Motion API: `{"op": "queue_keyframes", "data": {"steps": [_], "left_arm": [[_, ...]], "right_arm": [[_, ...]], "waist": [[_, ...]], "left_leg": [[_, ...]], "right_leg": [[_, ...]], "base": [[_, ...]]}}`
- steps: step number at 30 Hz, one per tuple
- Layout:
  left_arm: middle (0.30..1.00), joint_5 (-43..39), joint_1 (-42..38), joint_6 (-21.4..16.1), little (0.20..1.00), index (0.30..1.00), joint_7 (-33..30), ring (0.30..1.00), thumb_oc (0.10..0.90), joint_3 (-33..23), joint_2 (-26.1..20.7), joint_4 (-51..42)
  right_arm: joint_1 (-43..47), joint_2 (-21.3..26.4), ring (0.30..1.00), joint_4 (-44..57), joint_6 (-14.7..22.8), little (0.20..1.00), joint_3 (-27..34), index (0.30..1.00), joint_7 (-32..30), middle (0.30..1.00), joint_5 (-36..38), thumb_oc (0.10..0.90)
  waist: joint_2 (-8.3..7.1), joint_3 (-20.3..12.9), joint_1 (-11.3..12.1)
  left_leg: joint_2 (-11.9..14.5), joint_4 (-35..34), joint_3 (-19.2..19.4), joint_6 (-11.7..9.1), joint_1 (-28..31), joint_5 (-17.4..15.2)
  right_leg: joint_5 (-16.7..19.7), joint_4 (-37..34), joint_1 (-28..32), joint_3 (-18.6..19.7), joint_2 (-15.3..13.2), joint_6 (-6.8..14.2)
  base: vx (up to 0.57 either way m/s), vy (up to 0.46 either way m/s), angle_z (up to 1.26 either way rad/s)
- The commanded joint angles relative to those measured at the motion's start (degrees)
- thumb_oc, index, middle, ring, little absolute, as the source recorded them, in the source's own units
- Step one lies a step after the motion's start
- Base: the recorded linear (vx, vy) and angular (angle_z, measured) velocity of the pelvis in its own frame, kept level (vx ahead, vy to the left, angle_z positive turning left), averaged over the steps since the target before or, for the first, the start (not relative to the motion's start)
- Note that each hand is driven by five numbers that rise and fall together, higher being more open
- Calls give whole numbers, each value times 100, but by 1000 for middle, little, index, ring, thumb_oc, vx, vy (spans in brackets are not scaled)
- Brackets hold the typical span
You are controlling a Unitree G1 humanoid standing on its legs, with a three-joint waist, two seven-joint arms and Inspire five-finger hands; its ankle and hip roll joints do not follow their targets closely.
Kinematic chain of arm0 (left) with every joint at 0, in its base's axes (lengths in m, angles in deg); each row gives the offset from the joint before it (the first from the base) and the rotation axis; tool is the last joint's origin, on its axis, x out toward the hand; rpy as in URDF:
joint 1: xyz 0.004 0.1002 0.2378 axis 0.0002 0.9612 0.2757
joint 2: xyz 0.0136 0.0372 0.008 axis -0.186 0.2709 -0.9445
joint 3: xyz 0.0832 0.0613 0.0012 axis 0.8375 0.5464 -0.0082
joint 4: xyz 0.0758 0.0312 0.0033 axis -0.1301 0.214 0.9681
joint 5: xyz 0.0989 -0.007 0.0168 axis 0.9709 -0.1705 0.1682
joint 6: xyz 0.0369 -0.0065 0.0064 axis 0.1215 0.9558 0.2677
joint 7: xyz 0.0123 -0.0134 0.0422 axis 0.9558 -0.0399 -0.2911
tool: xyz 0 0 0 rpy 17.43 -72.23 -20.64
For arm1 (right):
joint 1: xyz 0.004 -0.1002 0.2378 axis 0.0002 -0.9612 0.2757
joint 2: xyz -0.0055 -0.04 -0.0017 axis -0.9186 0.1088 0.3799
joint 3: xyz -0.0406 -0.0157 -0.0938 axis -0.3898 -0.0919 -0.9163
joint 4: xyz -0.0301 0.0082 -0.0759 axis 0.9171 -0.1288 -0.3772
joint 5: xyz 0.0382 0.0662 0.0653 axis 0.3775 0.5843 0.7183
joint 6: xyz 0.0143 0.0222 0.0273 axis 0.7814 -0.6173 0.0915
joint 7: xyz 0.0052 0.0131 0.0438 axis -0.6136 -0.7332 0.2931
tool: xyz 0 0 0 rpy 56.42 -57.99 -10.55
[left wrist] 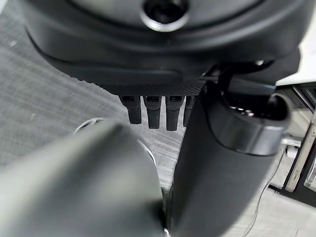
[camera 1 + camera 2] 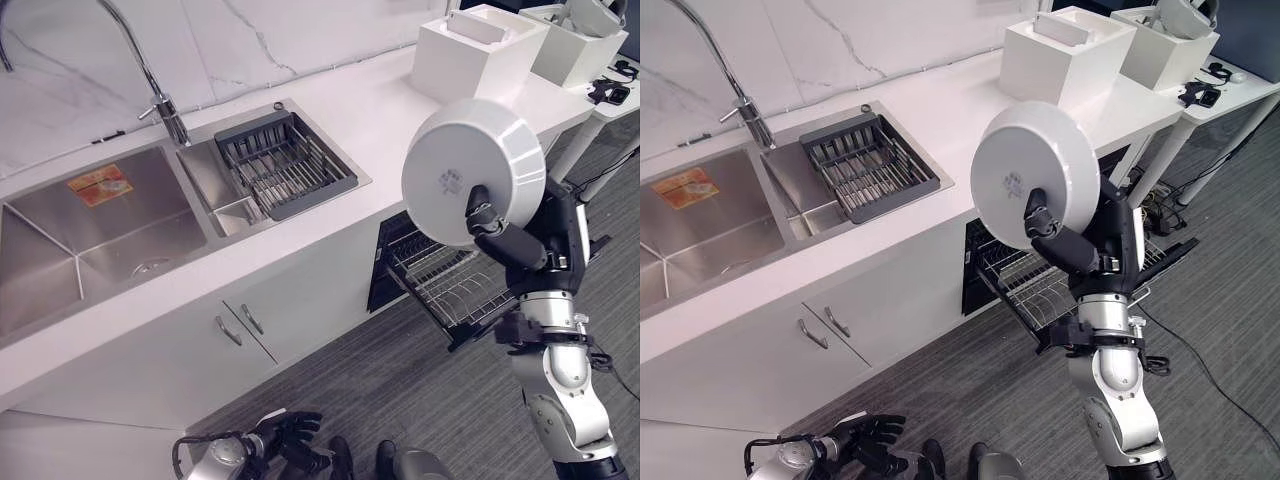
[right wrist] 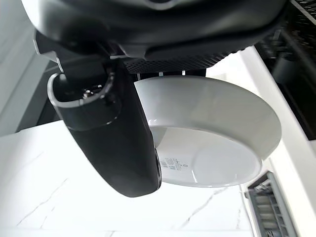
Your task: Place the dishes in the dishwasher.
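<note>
Grey carpet floor [image 2: 400, 390] lies beneath me, where my left hand [image 2: 290, 432] hangs low at seven o'clock, fingers [image 1: 154, 112] relaxed and holding nothing. At three o'clock my right hand [image 2: 492, 232] pinches the white bowl [image 2: 475, 172] by its rim, thumb across the underside, above the pulled-out dishwasher rack [image 2: 455, 285]. Beyond runs the white surface [image 2: 340, 215] with a drying rack [image 2: 285, 162] and the sink [image 2: 100, 225] at ten o'clock.

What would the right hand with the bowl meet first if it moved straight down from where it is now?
Probably the pulled-out dishwasher rack below the white bowl that the right hand grips; depth is uncertain.
</note>
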Motion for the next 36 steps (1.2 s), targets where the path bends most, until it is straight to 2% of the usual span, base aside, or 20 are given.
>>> {"op": "queue_keyframes", "data": {"steps": [1, 2, 3, 5, 7, 8, 9, 11, 12, 13, 14, 16, 18, 21, 22, 24, 27, 28, 30, 36], "left_arm": [[900, 258, 31, -280, 900, 900, -314, 900, 800, -96, -267, 3], [900, 205, 14, -255, 900, 900, -374, 900, 800, -106, -245, 148], [900, 173, 22, -244, 900, 900, -440, 900, 800, -136, -203, 308], [900, 339, 42, -494, 900, 900, -649, 900, 800, -344, -67, 790], [900, 567, 86, -696, 900, 900, -773, 900, 800, -477, -42, 929], [900, 592, 219, -726, 900, 900, -897, 900, 800, -593, 7, 904], [900, 505, 372, -867, 900, 900, -1000, 900, 800, -733, 129, 958], [900, 664, 462, -997, 900, 900, -1064, 900, 800, -854, 234, 1076], [900, 681, 516, -1120, 900, 900, -1109, 900, 800, -902, 303, 1182], [900, 579, 541, -1156, 900, 900, -1148, 900, 800, -945, 353, 1247], [900, 326, 556, -1238, 900, 900, -1224, 900, 800, -1058, 421, 1336], [900, 239, 601, -1441, 900, 900, -1220, 900, 800, -1238, 520, 1496], [900, 154, 664, -1427, 900, 900, -1249, 900, 800, -1356, 573, 1632], [900, 34, 669, -1375, 900, 900, -1203, 900, 800, -1536, 591, 1879], [900, 58, 652, -1414, 900, 900, -1224, 900, 800, -1580, 611, 2034], [900, 90, 633, -1407, 900, 900, -1232, 900, 800, -1687, 633, 2234], [900, 152, 596, -1490, 900, 900, -1205, 900, 800, -1811, 630, 2496], [900, 190, 582, -1522, 900, 900, -1166, 900, 800, -1858, 625, 2561], [900, 423, 600, -1561, 900, 900, -1070, 900, 800, -1927, 607, 2693], [900, 571, 650, -1545, 900, 900, -1120, 900, 800, -1984, 473, 3083]], "right_arm": [[698, 29, 300, 680, 1370, 300, 144, 300, 421, 300, -491, 400], [740, 15, 300, 716, 1469, 300, 118, 300, 436, 300, -609, 400], [830, 2, 300, 764, 1296, 300, 94, 300, 550, 300, -595, 400], [1019, 64, 300, 800, 711, 300, 47, 300, 851, 300, -468, 400], [1008, 187, 300, 796, 377, 300, 99, 300, 832, 300, -280, 400], [988, 343, 300, 754, 202, 300, 154, 300, 776, 300, -218, 400], [877, 434, 300, 714, 199, 300, 226, 300, 679, 300, -235, 400], [752, 480, 300, 677, 123, 300, 324, 300, 661, 300, -209, 400], [659, 532, 300, 630, 163, 300, 378, 300, 662, 300, -312, 400], [611, 574, 300, 593, 160, 300, 400, 300, 704, 300, -427, 400], [572, 620, 300, 560, -4, 300, 411, 300, 462, 300, -627, 400], [465, 581, 300, 479, 95, 300, 465, 300, 378, 300, -1000, 400], [372, 513, 300, 363, 146, 300, 536, 300, 233, 300, -1388, 400], [262, 539, 300, 192, 166, 300, 644, 300, -538, 300, -2910, 400], [274, 685, 300, 92, 4, 300, 722, 300, -958, 300, -3676, 400], [339, 943, 300, -77, -241, 300, 840, 300, -1420, 300, -4505, 400], [412, 1294, 300, -303, -454, 300, 870, 300, -1699, 300, -5453, 400], [442, 1472, 300, -346, -575, 300, 885, 300, -1719, 300, -5700, 400], [454, 1859, 300, -541, -761, 300, 924, 300, -1671, 300, -5973, 400], [610, 2469, 300, -1310, -796, 300, 565, 300, -1635, 300, -6667, 400]], "waist": [[77, -249, 96], [72, -242, 92], [54, -236, 101], [-68, -307, 179], [-171, -365, 186], [-207, -415, 106], [-204, -450, 60], [-194, -473, 46], [-188, -428, 16], [-151, -445, -20], [-114, -426, -52], [-80, -412, -90], [-33, -429, -124], [-6, -441, -132], [-5, -447, -108], [-23, -472, -40], [-54, -510, 55], [-79, -494, 92], [-116, -548, 183], [-182, -631, 343]], "left_leg": [[66, -241, -1151, -611, 322, -595], [108, -241, -1135, -636, 369, -641], [169, -241, -1103, -662, 413, -701], [389, -241, -1020, -792, 332, -711], [814, -241, -738, -994, 271, -571], [1277, -241, -425, -1181, 299, -409], [1571, -241, -203, -1302, 266, -232], [1709, -241, -47, -1391, 274, -182], [1781, -241, 224, -1397, 235, -16], [1841, -241, 351, -1467, 294, -106], [1876, -241, 431, -1503, 323, -105], [1781, -241, 346, -1472, 264, -47], [1699, -241, 260, -1460, 281, -108], [1654, -241, 270, -1437, 369, -196], [1628, -241, 273, -1422, 404, -231], [1587, -241, 257, -1399, 437, -291], [1551, -241, 163, -1415, 506, -440], [1539, -241, 180, -1371, 453, -348], [1531, -241, 83, -1398, 507, -489], [1507, -241, -31, -1404, 484, -486]], "right_leg": [[359, -991, 282, 204, -722, 253], [410, -991, 142, 297, -845, 307], [499, -991, 41, 323, -943, 364], [308, -991, 101, 179, -1042, 478], [157, -991, 154, -114, -1055, 553], [10, -991, 156, -282, -957, 547], [-92, -991, 206, -458, -868, 432], [-207, -991, 311, -605, -865, 412], [-160, -991, 336, -825, -929, 371], [-251, -991, 422, -938, -955, 431], [-246, -991, 455, -1068, -989, 437], [-138, -991, 353, -1046, -1017, 392], [-98, -991, 340, -975, -1070, 462], [-43, -991, 419, -1025, -1199, 555], [-2, -991, 450, -1073, -1266, 587], [37, -991, 479, -1128, -1343, 625], [-40, -991, 574, -1137, -1374, 708], [51, -991, 534, -1206, -1398, 660], [-49, -991, 613, -1219, -1400, 743], [-90, -991, 665, -1314, -1373, 774]], "base": [[77, -456, -12], [85, -496, -24], [73, -416, -25], [69, -593, -13], [67, -612, -4], [78, -582, 14], [73, -476, 28], [80, -245, 50], [88, -164, 43], [-10, -91, 37], [45, -3, 29], [-94, 67, 29], [-14, 125, 14], [45, 99, 9], [53, 94, 17], [76, 78, 13], [44, 25, 10], [10, -13, 14], [39, -18, 19], [-10, -10, 11]]}}
